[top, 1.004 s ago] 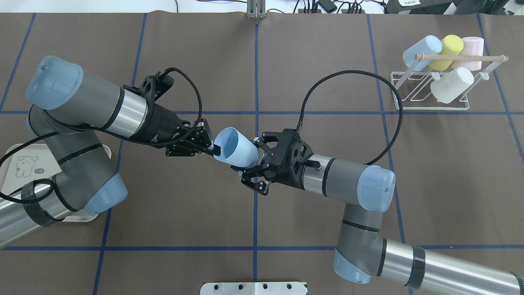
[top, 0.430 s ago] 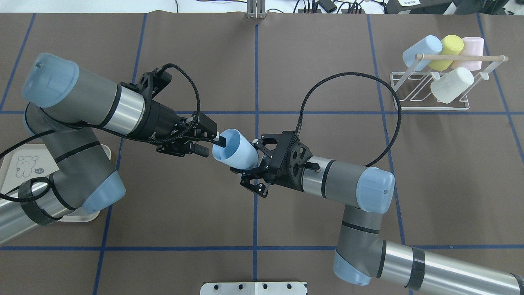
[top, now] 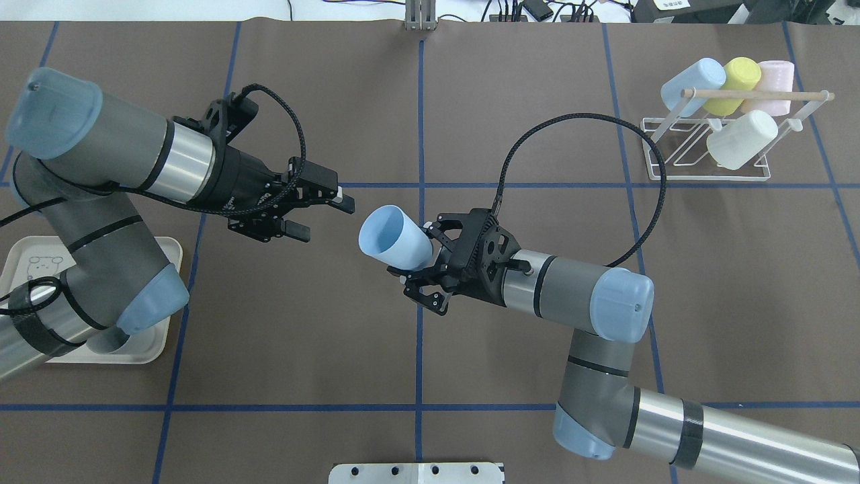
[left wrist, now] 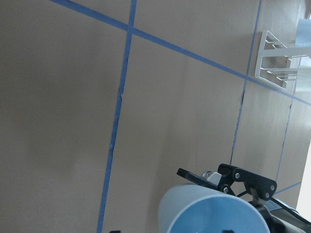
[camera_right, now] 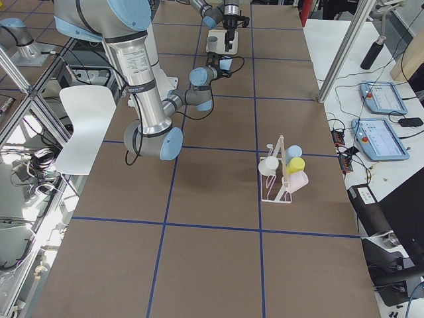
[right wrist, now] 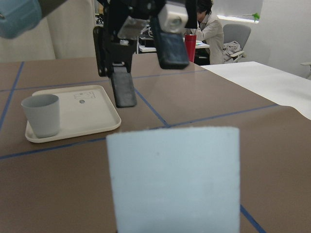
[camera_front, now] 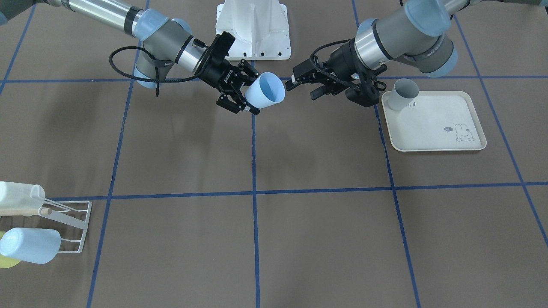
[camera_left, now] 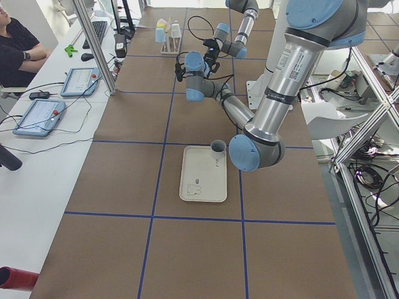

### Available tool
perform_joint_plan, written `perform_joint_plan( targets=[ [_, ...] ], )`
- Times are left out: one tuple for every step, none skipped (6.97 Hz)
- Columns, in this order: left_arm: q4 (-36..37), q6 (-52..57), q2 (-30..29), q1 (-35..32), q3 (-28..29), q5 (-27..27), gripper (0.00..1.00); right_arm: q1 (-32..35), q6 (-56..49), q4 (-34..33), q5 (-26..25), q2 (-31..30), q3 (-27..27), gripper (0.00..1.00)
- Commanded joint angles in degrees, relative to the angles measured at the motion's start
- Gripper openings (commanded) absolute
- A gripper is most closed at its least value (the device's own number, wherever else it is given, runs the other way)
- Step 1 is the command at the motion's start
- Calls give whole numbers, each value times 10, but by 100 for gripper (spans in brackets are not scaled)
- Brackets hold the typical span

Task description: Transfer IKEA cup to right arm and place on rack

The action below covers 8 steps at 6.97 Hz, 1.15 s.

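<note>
The right gripper (top: 416, 254) is holding the light blue cup (top: 395, 238) in the air over the middle of the table. Its fingers are pinching the closed bottom end. The cup is lying on its side, and its open mouth is pointing toward 10 o'clock in the overhead view.

The left gripper (top: 326, 218) is hanging at about 10 o'clock from the cup, a little apart from it. Its fingers are spread wide and nothing is between them. So the hand-over looks done, and the trip to the rack (top: 699, 177) is what is left.

The rack is sitting far off at about 2 o'clock from the cup. Four cups are already resting on it (blue, yellow, pink and white).

Here is what could go wrong:
- The cup is smooth and is being pinched only at its small end, so a fast swing could make it slip or twist.
- The mouth is facing away from the rack, so the wrist has a big turn to do, and a sloppy turn could miss the prong.
- The rack is crowded, so the new cup could bump the white cup (top: 741, 139) and knock it loose.
</note>
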Motion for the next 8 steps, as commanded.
perform_joint_plan(
  targets=[
    [24,97,52,-25,-4,1,100,44,-47,-103,7,-8,10,0],
    [61,186,74,-50,-5,0,100,61,-137,-177,12,-15,26,0],
    [108,274,105,-79,-27,0,100,84,-197,-278,13,-26,76,0],
    [143,378,164,-118,-59,-1,100,107,-253,-415,13,-42,151,0],
    [171,460,200,-154,-76,-2,100,122,-332,-532,10,-40,205,0],
    [195,537,224,-191,-77,-2,100,153,-407,-629,6,-38,242,0],
    [204,610,250,-218,-75,-2,100,189,-532,-690,4,-41,264,0],
    [204,648,265,-231,-74,-2,100,219,-632,-735,-17,-43,274,0]
  ],
)
